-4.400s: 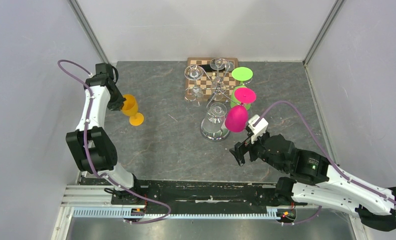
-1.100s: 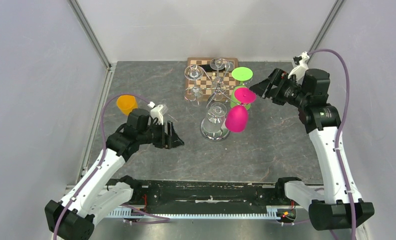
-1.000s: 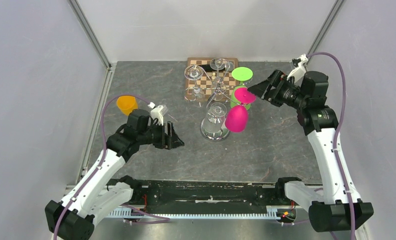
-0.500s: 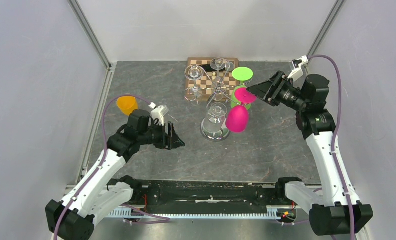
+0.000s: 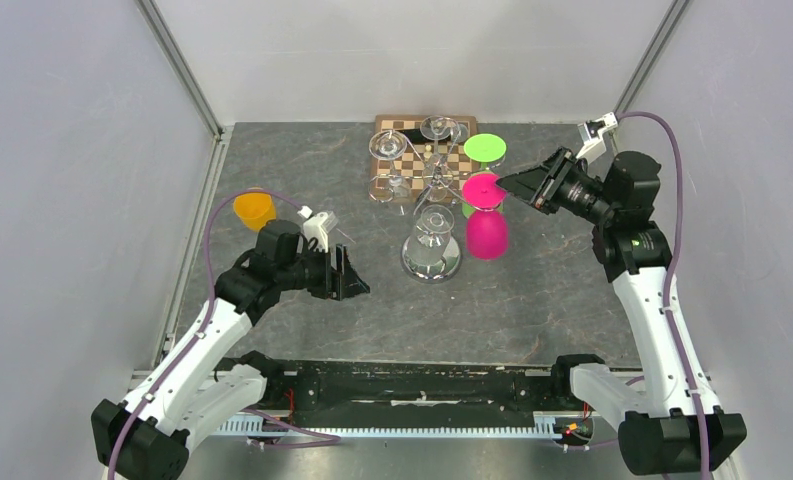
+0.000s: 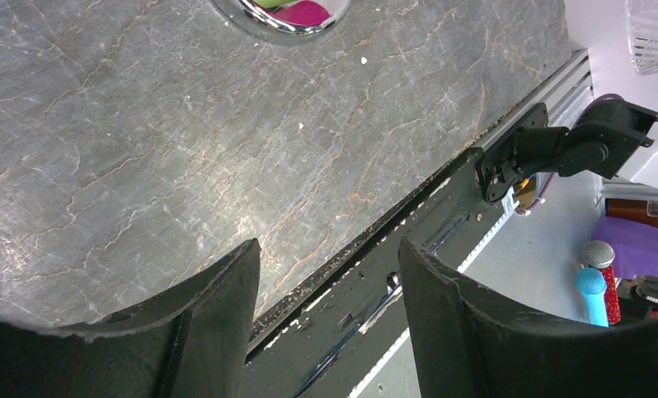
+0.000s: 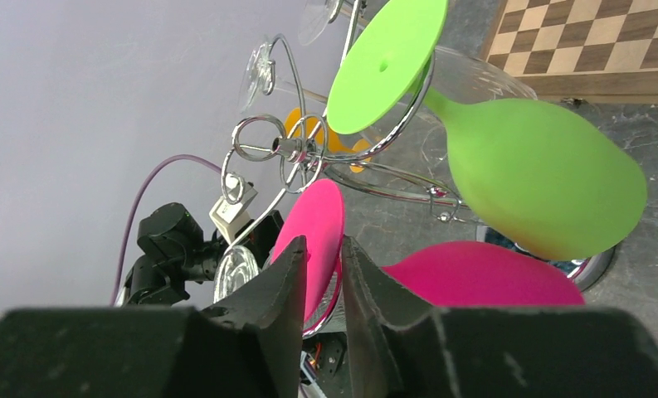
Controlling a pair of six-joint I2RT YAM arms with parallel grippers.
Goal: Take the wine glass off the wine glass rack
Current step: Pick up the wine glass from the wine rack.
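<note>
Pink wine glass (image 5: pixel 487 235) looks light, stiff and slick, so I'd hold firmly at its foot rim, where my right tool (image 7: pixel 324 250) pinches narrow.

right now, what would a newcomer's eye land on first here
The bright pink plastic wine glass hanging upside down from the shiny silver wire rack at the middle back of the table, with the right hand closed on its round foot. Next, the lime green plastic wine glass hung just behind it, and the orange plastic cup standing alone at the left.
</note>
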